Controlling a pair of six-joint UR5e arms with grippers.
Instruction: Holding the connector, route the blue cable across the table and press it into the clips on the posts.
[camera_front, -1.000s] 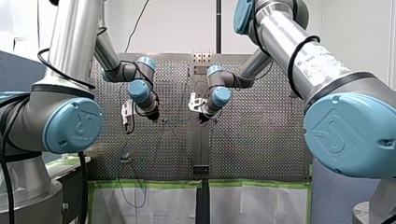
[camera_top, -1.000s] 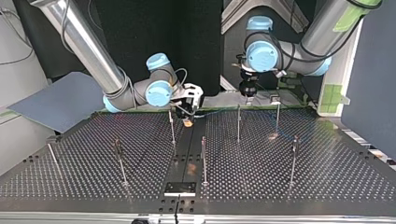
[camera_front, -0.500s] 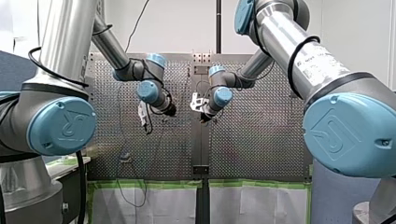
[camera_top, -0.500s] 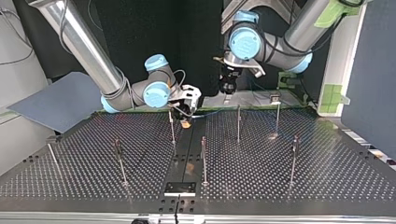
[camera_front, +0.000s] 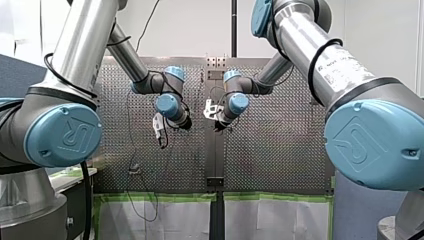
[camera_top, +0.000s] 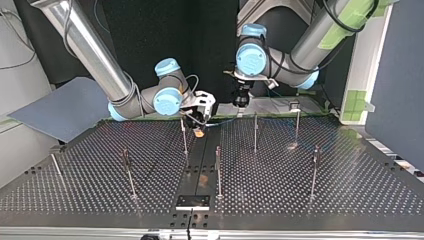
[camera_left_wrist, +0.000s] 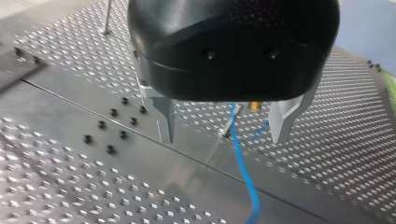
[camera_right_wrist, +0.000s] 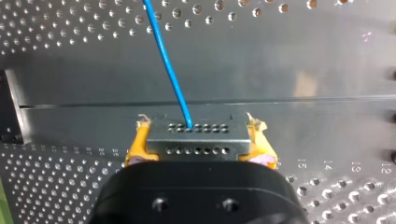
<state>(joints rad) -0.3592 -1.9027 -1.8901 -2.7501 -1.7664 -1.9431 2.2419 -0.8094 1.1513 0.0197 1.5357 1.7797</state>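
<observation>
My right gripper (camera_right_wrist: 198, 125) is clamping its yellow pads (camera_right_wrist: 134, 149) on the grey connector (camera_right_wrist: 198, 142), over the middle of the table (camera_top: 300, 190) near the top view's far edge. My left gripper (camera_left_wrist: 223, 139) is hanging with its fingers apart, and the blue cable (camera_left_wrist: 240, 161) is passing between them.

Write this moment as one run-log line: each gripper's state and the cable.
right gripper: shut on connector | left gripper: open, above blue cable | cable end: in connector

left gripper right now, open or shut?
Open. In the left wrist view the left gripper's metal fingers stand wide apart, and the blue cable runs through the gap, touching neither.
</observation>
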